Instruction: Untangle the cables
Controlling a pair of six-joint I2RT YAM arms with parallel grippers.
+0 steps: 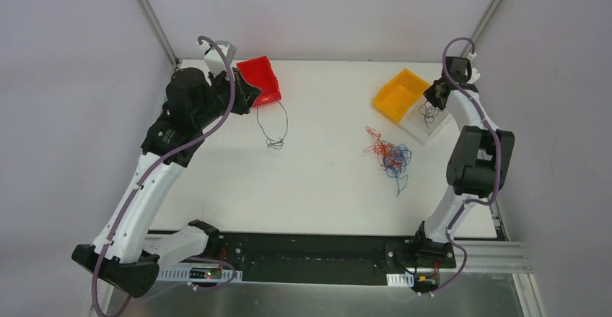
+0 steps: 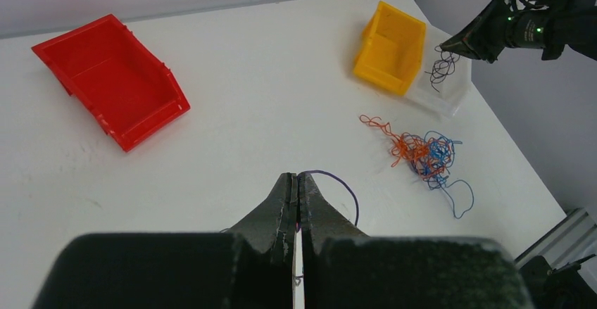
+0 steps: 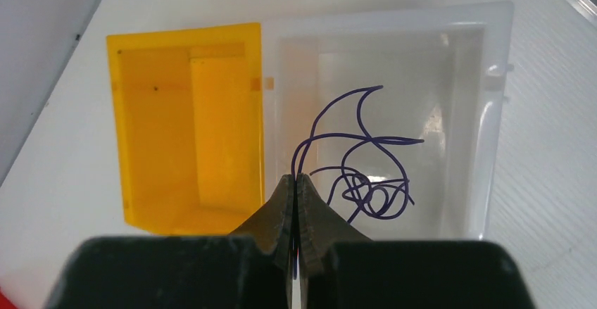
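Observation:
A tangle of red, orange and blue cables lies on the white table right of centre, also seen in the left wrist view as the tangle. My left gripper hangs beside the red bin, shut on one thin dark cable that loops down to the table. In its wrist view the left gripper pinches that dark cable. My right gripper is over the clear bin, shut on another dark cable whose coil rests inside the bin; the right gripper holds its upper end.
A red bin stands at the back left. A yellow bin and a clear bin sit side by side at the back right. The table's right edge runs close to the clear bin.

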